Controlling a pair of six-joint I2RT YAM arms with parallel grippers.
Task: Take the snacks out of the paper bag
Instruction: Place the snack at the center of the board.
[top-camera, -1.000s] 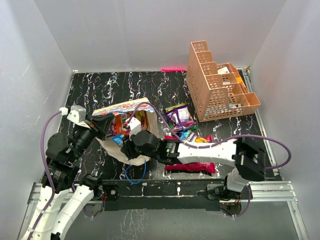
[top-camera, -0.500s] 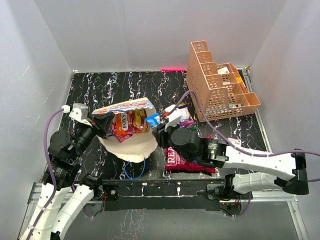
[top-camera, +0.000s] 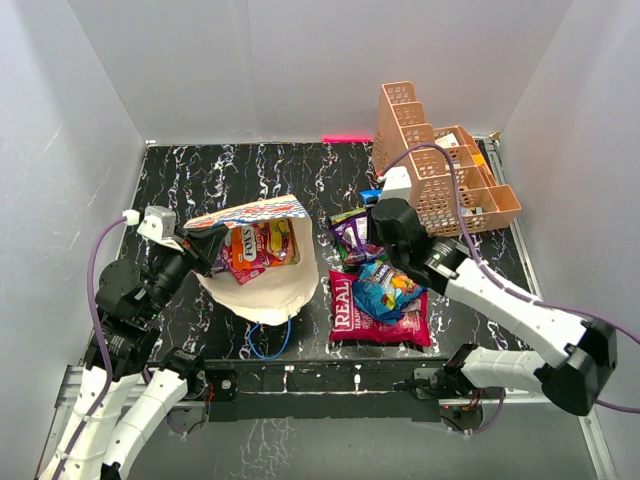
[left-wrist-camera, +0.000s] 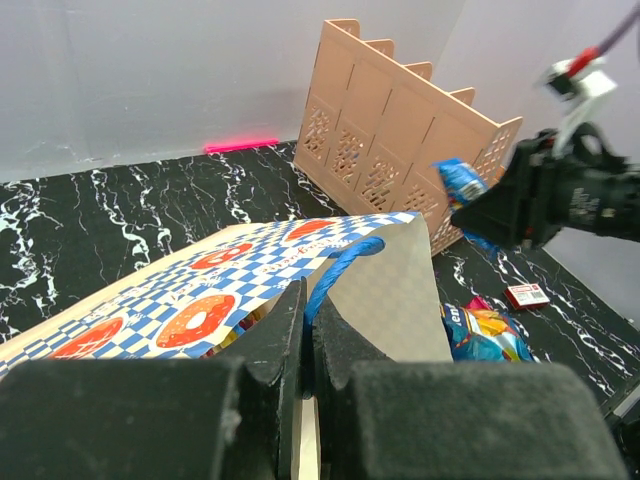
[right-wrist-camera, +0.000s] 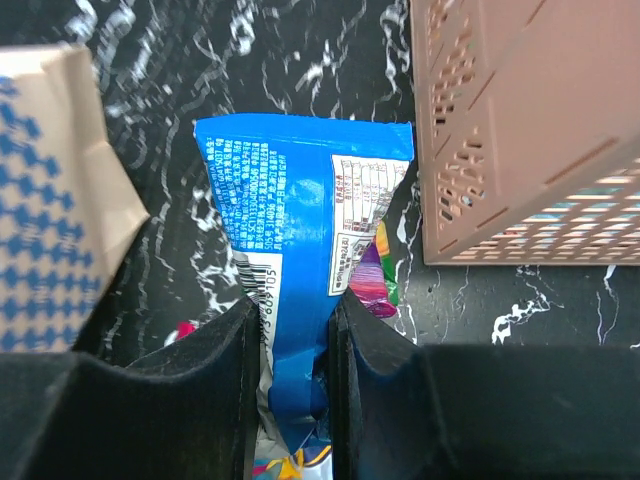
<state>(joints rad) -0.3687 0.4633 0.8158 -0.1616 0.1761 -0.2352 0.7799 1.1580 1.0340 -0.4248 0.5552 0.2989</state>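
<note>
From above, the paper bag (top-camera: 262, 285) is lying tipped on the surface (top-camera: 200, 180), its white mouth opening toward the near right. The left end effector (top-camera: 212, 243) is holding up the bag's top edge. An orange packet (top-camera: 258, 246) is showing inside. The right end effector (top-camera: 381, 201) is hovering by the orange rack (top-camera: 440, 175), pinching a blue packet (top-camera: 371, 196). Just nearside of it lie a purple packet (top-camera: 352, 232) and the red bag (top-camera: 375, 318), so the drop spot seems to lie below and slightly nearward. The orange packet is waiting well to the left, and neither arm is free.

In the left wrist view, the left end effector (left-wrist-camera: 307, 300) is pressed together on the blue cord handle (left-wrist-camera: 345, 262).

In the right wrist view, the right end effector (right-wrist-camera: 290, 312) is squeezing the glossy blue packet (right-wrist-camera: 300, 225) by its lower end. Its long axis is running straight out from the fingers, barcode and nutrition panel facing up.
</note>
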